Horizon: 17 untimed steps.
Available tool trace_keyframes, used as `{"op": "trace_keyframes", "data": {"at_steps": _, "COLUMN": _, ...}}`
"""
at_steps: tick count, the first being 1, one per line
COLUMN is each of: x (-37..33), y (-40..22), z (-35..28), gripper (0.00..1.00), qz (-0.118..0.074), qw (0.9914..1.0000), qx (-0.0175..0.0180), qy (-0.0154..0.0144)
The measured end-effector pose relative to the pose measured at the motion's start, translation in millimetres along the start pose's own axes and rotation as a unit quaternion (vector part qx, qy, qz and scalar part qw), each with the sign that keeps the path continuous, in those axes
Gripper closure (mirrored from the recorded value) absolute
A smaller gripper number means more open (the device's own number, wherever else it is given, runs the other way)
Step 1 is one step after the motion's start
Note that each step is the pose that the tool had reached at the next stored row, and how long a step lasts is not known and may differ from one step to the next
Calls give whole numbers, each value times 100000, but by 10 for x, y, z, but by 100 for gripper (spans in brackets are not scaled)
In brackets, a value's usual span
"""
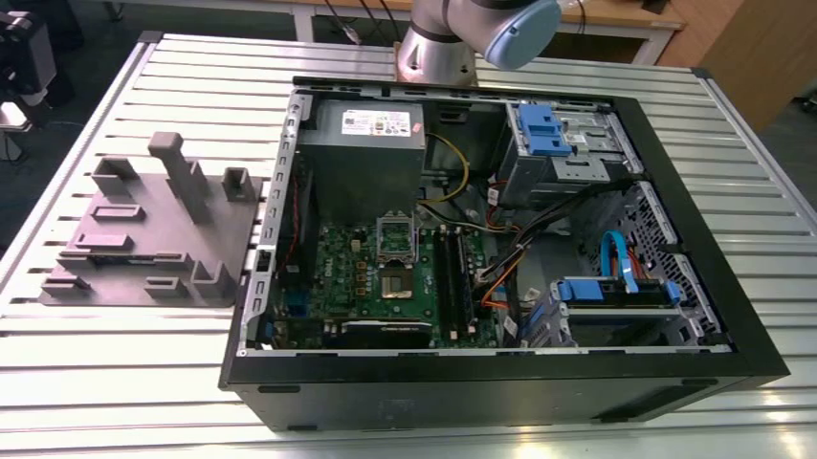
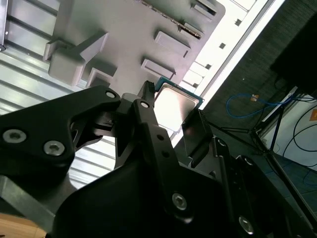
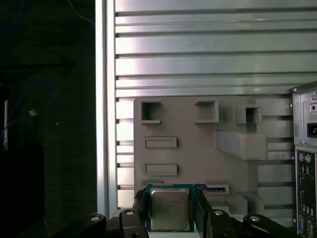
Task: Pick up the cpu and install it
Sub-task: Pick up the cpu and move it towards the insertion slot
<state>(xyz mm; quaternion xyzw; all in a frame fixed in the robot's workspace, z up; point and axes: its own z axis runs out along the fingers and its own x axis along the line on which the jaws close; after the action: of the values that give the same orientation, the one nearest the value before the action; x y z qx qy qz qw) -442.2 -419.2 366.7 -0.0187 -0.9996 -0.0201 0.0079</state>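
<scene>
Hand (image 3: 170,196) of the robot arm is closed narrowly on the cpu (image 3: 170,208), one black finger (image 3: 140,206) pressed to each of two opposite sides. In the second wrist view the hand (image 2: 171,106) grips the same chip (image 2: 174,103) edge-on between its two fingers.

One cpu is seen: a small flat square with a silvery-grey metal top carrying faint print, framed by a thin green rim. In the second wrist view its top glares pale with reflected light.

Behind the cpu, in both wrist views, lies one grey plastic plate (image 3: 198,158) with raised blocks and shallow rectangular pockets; the chip is held off it, over one edge of the plate.

In the exterior view that plate (image 1: 141,263) sits on the slatted metal worktop (image 1: 115,363), near the worktop's edge at the exterior view's left. Just beside it, toward the exterior view's right, lies one open black computer case (image 1: 511,387), showing one green motherboard (image 1: 339,277), one shiny metal socket frame (image 1: 396,241) and two blue plastic drive brackets (image 1: 541,129).
</scene>
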Motion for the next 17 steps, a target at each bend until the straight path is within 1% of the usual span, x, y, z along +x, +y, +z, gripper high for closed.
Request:
{"op": "trace_keyframes", "data": {"at_steps": 4, "x": -2, "y": 0, "z": -2, "gripper": 53, "qz": 2, "qw": 100000, "qx": 2, "qy": 16}}
{"op": "trace_keyframes", "data": {"at_steps": 17, "x": -61, "y": 3, "z": -3, "gripper": 53, "qz": 2, "qw": 100000, "qx": 5, "qy": 14}}
